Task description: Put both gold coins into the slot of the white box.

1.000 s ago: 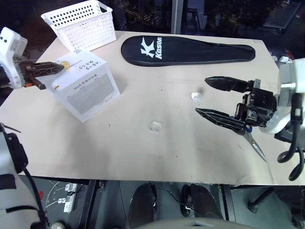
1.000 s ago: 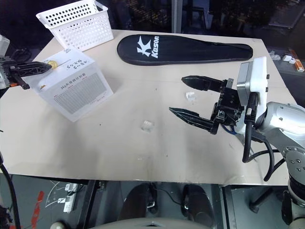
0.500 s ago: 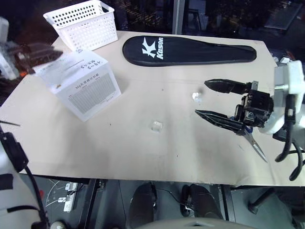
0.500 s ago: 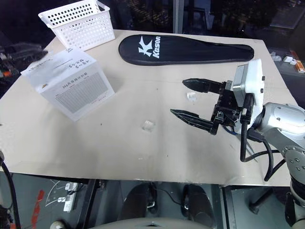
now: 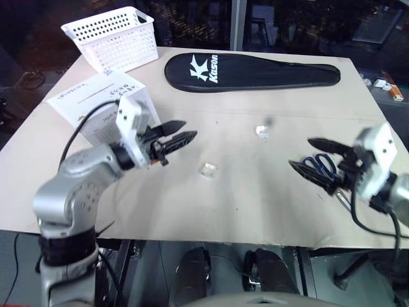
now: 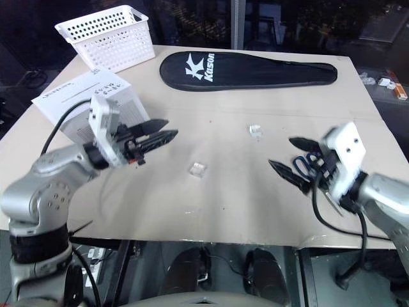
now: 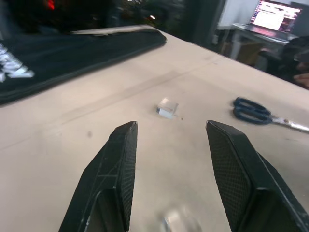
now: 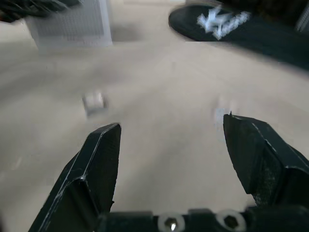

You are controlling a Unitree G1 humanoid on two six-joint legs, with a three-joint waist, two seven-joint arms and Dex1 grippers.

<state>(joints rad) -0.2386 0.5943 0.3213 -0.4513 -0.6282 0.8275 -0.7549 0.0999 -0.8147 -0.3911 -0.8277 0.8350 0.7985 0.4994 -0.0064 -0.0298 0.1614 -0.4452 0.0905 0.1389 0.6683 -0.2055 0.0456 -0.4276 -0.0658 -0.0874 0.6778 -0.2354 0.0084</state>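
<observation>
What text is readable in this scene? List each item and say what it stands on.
"Kason", with a "K" logo: white print on the black racket cover.
Black handwriting on top of the white box: too small to read.
Grey printed table on the white box's side: too small to read.
The laptop screen in the background: blurred, unreadable.

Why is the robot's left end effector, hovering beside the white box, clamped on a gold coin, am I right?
Not quite. The left end effector hovers beside the white box, but its fingers stand apart with nothing between them, as the left wrist view shows. No coin is in it.
</observation>
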